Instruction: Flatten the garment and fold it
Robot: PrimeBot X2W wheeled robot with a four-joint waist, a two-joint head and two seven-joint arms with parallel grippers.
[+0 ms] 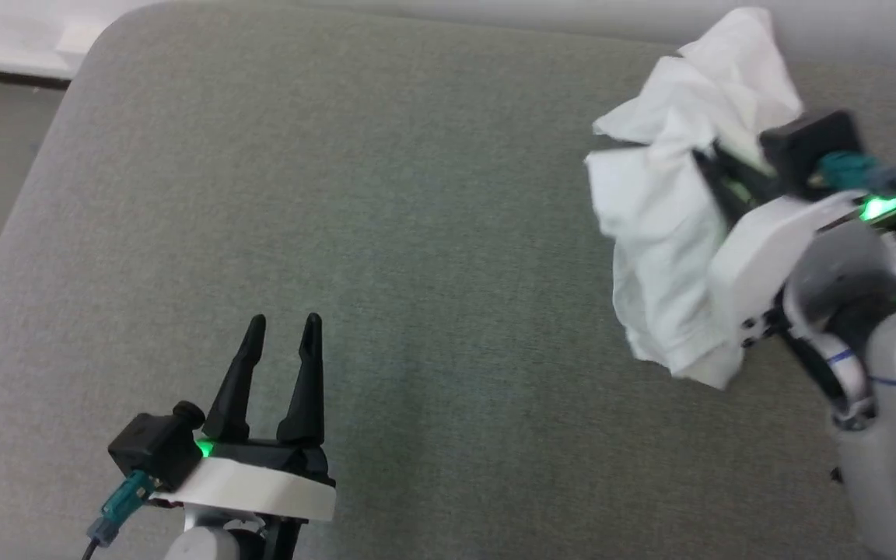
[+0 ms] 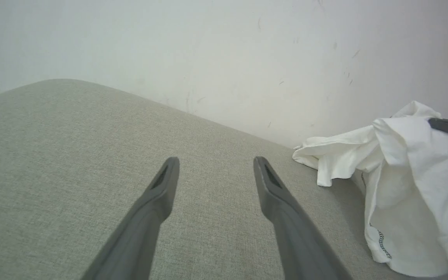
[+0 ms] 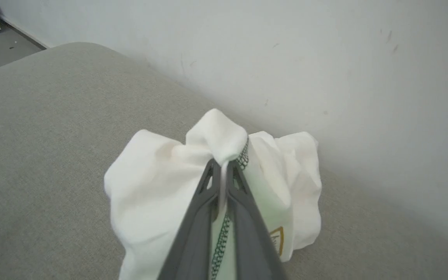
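Right gripper (image 3: pixel 221 165) pinching a bunched white garment (image 3: pixel 150 186) over a grey bench (image 3: pixel 33 136).

The two dark jaws rise from the bottom edge and meet on a raised fold of the thin cloth, with only a sliver of white between them. The rest of the garment bulges out to either side. Dark zigzag stitching (image 3: pixel 243 157) runs by the tips and again lower between the jaws, and a small gold-edged label (image 3: pixel 276 239) shows at the right. Behind stands a pale, lightly scuffed wall (image 3: pixel 325 58), with a strip of darker floor (image 3: pixel 2 50) at the upper left.
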